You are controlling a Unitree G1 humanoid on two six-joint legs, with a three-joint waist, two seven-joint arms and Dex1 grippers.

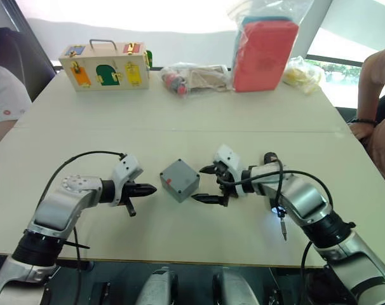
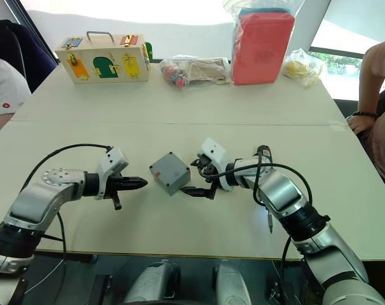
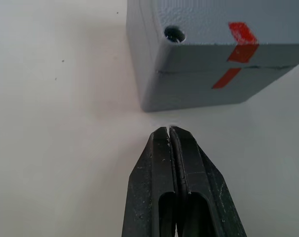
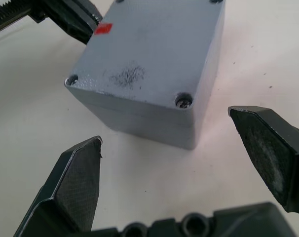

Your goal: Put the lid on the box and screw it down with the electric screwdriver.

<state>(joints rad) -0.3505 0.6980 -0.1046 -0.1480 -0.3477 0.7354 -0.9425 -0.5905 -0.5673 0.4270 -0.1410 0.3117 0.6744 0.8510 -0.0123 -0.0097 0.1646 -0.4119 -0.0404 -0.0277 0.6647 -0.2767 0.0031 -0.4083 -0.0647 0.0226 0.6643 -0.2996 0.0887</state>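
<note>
The box [image 1: 179, 180], with the lid [image 4: 154, 47] already seated on top, stands on the desk [image 1: 199, 121] between the two grippers. The left gripper [image 1: 151, 189] lies just off the box's red-marked side, its fingers [image 3: 175, 163] pressed together with no gap, their tips near the box's lower edge but not touching it. The right gripper [image 1: 206, 184] faces the opposite side of the box, its fingers [image 4: 78, 180] spread wide apart with nothing between them; the box's nearest corner, with a screw head [image 4: 183, 101] showing in its hole, sits just ahead of the gap between the tips. The electric screwdriver [image 1: 276, 190] lies on the desk behind the right fingers, beside that arm's wrist, bit pointing toward the near desk edge. Far beyond both sets of fingers, at the desk's far edge, stand a wooden latch box [image 1: 105, 65], a red bagged item [image 1: 263, 54] and other bagged items [image 1: 195, 77].
</note>
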